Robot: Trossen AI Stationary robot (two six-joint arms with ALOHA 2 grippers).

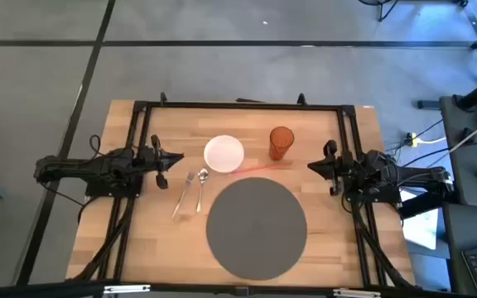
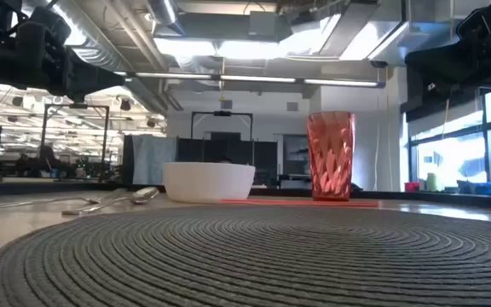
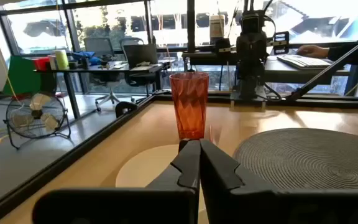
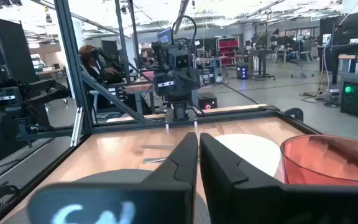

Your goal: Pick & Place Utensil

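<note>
Left gripper (image 1: 175, 159): at the table's left edge, fingers pressed together, tips meeting with nothing between them — clear in the left wrist view (image 3: 199, 163).
Right gripper (image 1: 315, 166): at the right edge, facing in, fingers likewise closed on nothing, seen in the right wrist view (image 4: 198, 157).
Fork (image 1: 184, 192): lying flat on the wood, left of the mat, tines toward the bowl, handle angled toward the table's front-left.
Spoon (image 1: 201, 187): just beside the fork on its right, bowl end near the white bowl, handle running toward the front; both utensils well apart from either gripper.
Bowl (image 1: 224, 153): white, sitting between the left gripper and the cup, just beyond the utensil heads.
Cup (image 1: 281, 142): orange-red, faceted, upright — right of the bowl and near the right gripper's side.
Straw (image 1: 263, 167): thin and red, lying flat between the cup's base and the mat's far rim.
Mat (image 1: 256, 228): round, grey, woven, at the front centre of the table (image 1: 346, 141), nothing on it.
Low view: bowl (image 2: 208, 182) and cup (image 2: 331, 156) stand beyond the mat (image 2: 254, 256), utensils at left (image 2: 113, 201).
</note>
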